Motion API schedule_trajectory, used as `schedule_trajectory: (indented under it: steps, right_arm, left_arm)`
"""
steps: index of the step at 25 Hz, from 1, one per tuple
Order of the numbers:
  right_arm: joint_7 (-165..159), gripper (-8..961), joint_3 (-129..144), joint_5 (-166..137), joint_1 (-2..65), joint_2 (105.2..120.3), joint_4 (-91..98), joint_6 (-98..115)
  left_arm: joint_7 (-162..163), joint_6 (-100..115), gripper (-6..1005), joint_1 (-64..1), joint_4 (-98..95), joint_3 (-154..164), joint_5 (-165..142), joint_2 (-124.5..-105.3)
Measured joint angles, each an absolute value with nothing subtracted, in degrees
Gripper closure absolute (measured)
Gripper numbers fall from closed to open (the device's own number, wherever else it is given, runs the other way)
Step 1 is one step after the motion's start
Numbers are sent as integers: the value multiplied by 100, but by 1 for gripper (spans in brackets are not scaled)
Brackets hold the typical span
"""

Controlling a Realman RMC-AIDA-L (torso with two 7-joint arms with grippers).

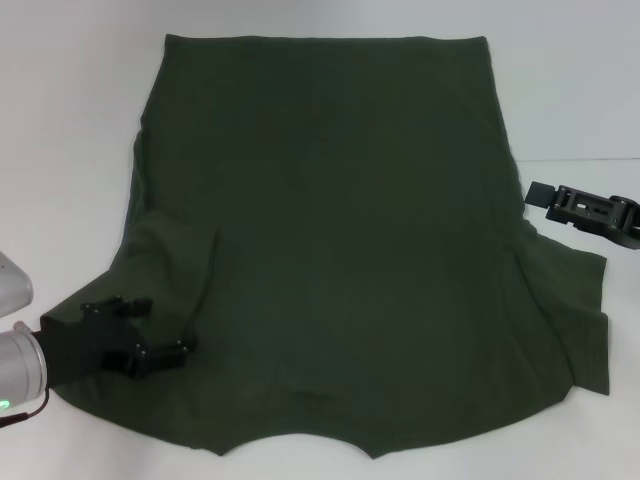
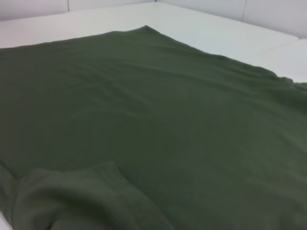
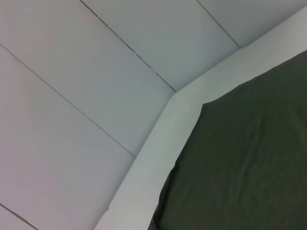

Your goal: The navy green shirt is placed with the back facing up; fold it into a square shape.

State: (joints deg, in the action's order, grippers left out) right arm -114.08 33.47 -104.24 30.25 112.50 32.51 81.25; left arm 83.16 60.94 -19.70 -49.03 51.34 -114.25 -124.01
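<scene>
Two grippers flank the navy green shirt (image 1: pixel 320 240): left gripper (image 1: pixel 150 340) open over the folded-in sleeve lower left, right gripper (image 1: pixel 560 200) at right edge, finger state unclear.

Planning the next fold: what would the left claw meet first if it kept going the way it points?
Probably just more of the navy green shirt: the left claw sits low on the folded-over left sleeve, aimed across the shirt's body. Its height above the fabric is unclear.

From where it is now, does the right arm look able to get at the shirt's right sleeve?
Probably yes. The right gripper hangs just off the navy green shirt, beside its right sleeve, and nothing lies between them. The left gripper is on the left sleeve.
</scene>
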Motion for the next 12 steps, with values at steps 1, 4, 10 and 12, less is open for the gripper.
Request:
schedule_trajectory:
  steps: [1,4,10,12]
  right_arm:
    - [-11408,50,3341,-10424,3027,11250,3252,8125]
    - [-11408,50,3330,-10424,3027,11257,3252,8123]
    - [-11407,51,3321,-10424,3005,11268,3252,8113]
    - [-11408,51,3320,-10424,2994,11268,3252,8112]
  left_arm:
    - [8316,6067,121,-1968,-4903,5178,-11441,-12401]
    - [8314,5959,122,-1968,-4901,5274,-11542,-12402]
    - [8312,5742,121,-1969,-4886,5418,-11641,-12419]
    - [8311,5690,121,-1969,-4878,5460,-11650,-12422]
